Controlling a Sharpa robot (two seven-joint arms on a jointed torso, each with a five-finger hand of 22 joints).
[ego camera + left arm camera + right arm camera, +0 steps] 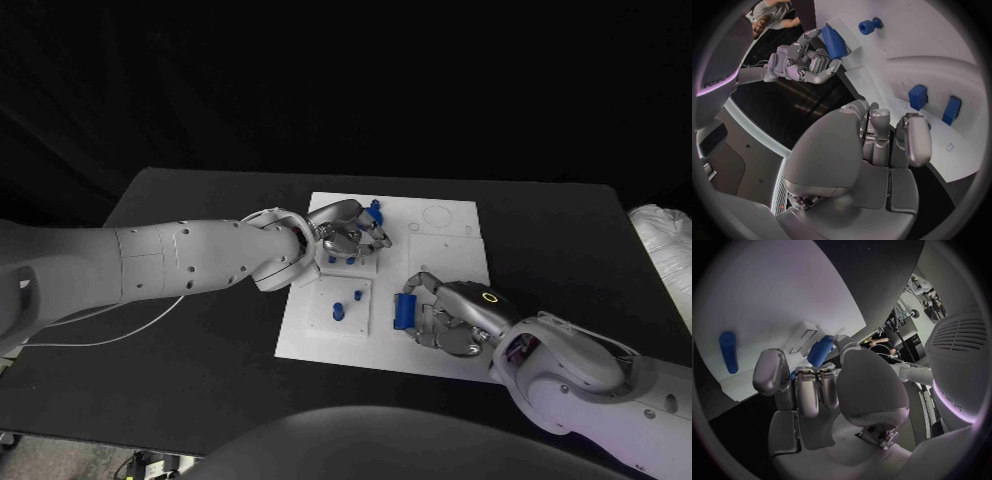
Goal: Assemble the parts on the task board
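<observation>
The white task board (440, 240) lies mid-table. My right hand (450, 320) is at the board's near right part and grips a blue block (407, 311) between thumb and fingers; the same block (820, 351) shows in the right wrist view and again (834, 42) in the left wrist view. My left hand (343, 233) hovers over the board's far left part, fingers curled in with nothing seen in them (879, 135). Two blue parts (375, 213) stand just beyond its fingertips, apart from them (917, 96). A small blue spool (346, 297) sits in the near left plate.
Two small blue pegs (343, 259) stand under the left hand's edge. A long blue piece (728, 351) lies on the board away from the right hand. A white cable (116, 330) trails at the table's left; a pale bag (666, 245) sits at the right edge.
</observation>
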